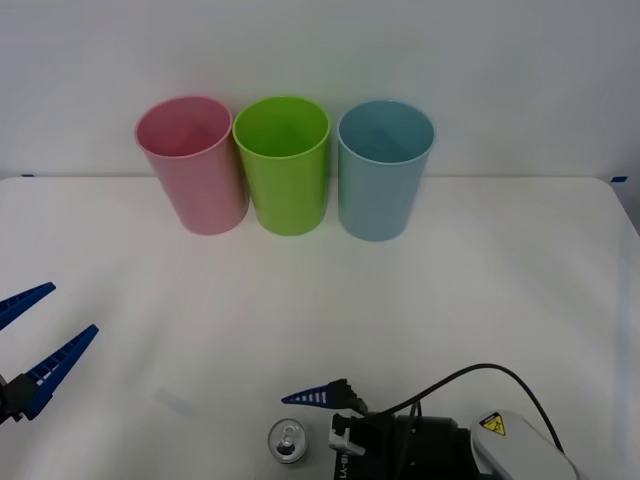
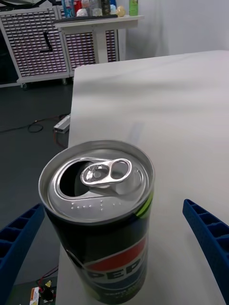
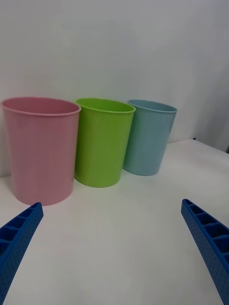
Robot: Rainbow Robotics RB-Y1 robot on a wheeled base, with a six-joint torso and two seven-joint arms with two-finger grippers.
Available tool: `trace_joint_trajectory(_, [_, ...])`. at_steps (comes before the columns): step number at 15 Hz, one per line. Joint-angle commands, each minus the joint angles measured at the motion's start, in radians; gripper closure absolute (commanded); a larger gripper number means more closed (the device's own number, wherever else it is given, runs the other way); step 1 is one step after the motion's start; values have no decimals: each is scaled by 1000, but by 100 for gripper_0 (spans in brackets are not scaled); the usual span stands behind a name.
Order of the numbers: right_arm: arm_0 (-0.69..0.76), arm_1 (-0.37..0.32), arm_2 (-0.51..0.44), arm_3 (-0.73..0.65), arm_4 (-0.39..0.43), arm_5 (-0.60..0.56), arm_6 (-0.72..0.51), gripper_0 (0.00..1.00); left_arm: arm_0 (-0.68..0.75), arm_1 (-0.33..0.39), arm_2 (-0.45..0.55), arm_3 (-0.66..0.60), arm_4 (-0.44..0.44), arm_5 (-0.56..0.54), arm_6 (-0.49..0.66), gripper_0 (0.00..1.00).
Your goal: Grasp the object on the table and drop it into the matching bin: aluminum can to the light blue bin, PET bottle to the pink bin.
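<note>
The aluminum can stands upright near the front edge of the white table. It has a silver top with a pull tab and a dark Pepsi label. My right gripper is open, with one blue finger on each side of the can and a gap between each and its wall. One of these fingers shows just behind the can in the front view. At the back stand the light blue bin and the pink bin. My left gripper hangs open over the table's left side, facing the bins.
A lime green bin stands between the pink and light blue ones; all three sit in a row near the back wall. The right arm's black wrist and cable lie at the front edge. Bare tabletop stretches between the can and the bins.
</note>
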Motion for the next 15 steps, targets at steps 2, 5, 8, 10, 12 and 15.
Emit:
trace_joint_trajectory(2, [-6, 6, 20, 1, 0, 19, 7, 0, 0, 0, 0, 0, 0, 0, 0, 0])
trace_joint_trajectory(5, [-8, 6, 32, 1, 0, 34, 7, 0, 0, 0, 0, 0, 0, 0, 0, 0])
trace_joint_trajectory(8, [-8, 6, 37, -1, 0, 43, 10, 0, 0, 0, 0, 0, 0, 0, 0, 0])
trace_joint_trajectory(10, [-8, 7, 37, 1, 0, 48, 15, 70, 0, 0, 0, 0, 0, 0, 0, 0])
trace_joint_trajectory(12, [-8, 11, 38, -1, 0, 51, 21, 100, 0, 0, 0, 0, 0, 0, 0, 0])
trace_joint_trajectory(15, [-8, 14, 41, 1, 0, 57, 27, 100, 0, 0, 0, 0, 0, 0, 0, 0])
